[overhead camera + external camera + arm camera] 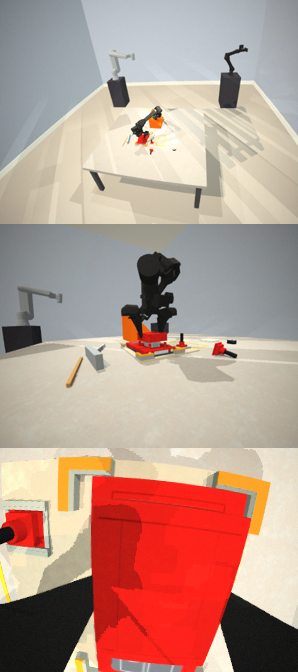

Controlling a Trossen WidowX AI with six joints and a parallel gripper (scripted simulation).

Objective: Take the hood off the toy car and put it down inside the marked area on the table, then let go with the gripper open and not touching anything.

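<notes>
The red hood (153, 336) (170, 563) is between the fingers of my gripper (151, 334) (160, 589), which is shut on it. The hood is raised a little above the red toy car (133, 346), roughly level, with a gap where grey engine parts show. In the wrist view the hood hides most of the car. The car stands on a pale board between orange and grey corner brackets. The marked area is a yellow outline (160, 145) (4, 583) on the table, beside the board on the side of the upright red piece.
An upright red piece with a black handle (152, 142) (181, 344) (25, 530) stands beside the car; a similar one (151, 150) (219, 349) lies on the table. A big orange block (156, 123) (128, 329), a grey block (94, 357) and an orange stick (74, 372) are nearby.
</notes>
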